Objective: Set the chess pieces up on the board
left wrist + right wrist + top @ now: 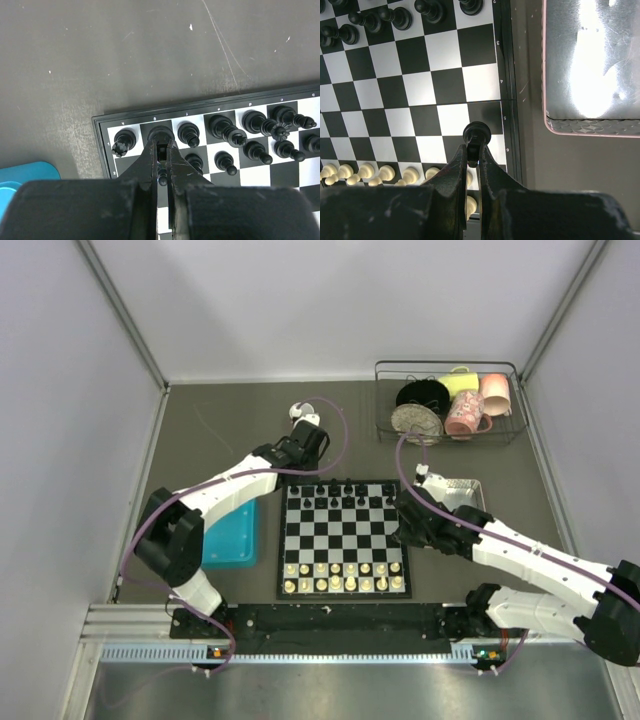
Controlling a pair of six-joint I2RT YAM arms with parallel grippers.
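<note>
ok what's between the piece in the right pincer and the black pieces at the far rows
Only bare squares of the board; the right wrist view shows nothing between the held black piece and those black pieces.

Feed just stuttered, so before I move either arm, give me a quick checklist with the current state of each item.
1. The left fingers shut on a black piece in the far row of the board: ok.
2. The right fingers shut on a second black piece: ok.
3. That second black piece in among the black rows: not ok; it is mid-board by the right border.
4. Held pieces resting on the board or lifted: cannot tell.
5. The white pieces stand in the two near rows: ok.
6. Arms apart from each other: ok.
</note>
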